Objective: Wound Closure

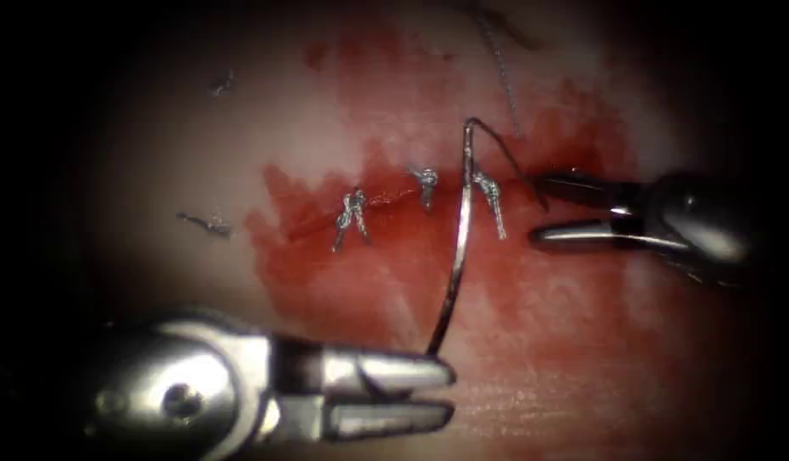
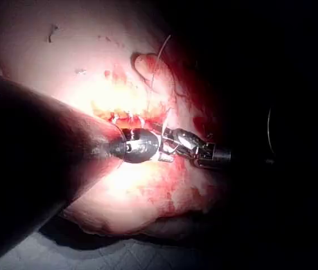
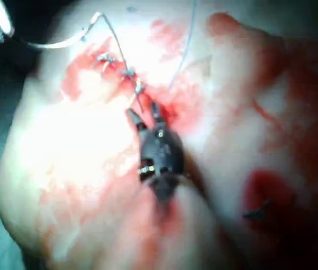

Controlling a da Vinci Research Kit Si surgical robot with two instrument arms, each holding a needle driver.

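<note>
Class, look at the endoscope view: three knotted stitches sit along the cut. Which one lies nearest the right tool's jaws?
The rightmost stitch. It sits just right of the needle, closest to the open right tool; the other two stitches lie left of the needle.

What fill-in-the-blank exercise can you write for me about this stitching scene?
1. The cut carries ___ tied stitches.
2. The right pincer stands ___ and holds nothing.
3. The left pincer meets the ___ end of the needle.
4. The thread leaves the needle at its ___ end.
Missing words: three; open; lower; upper.
</note>
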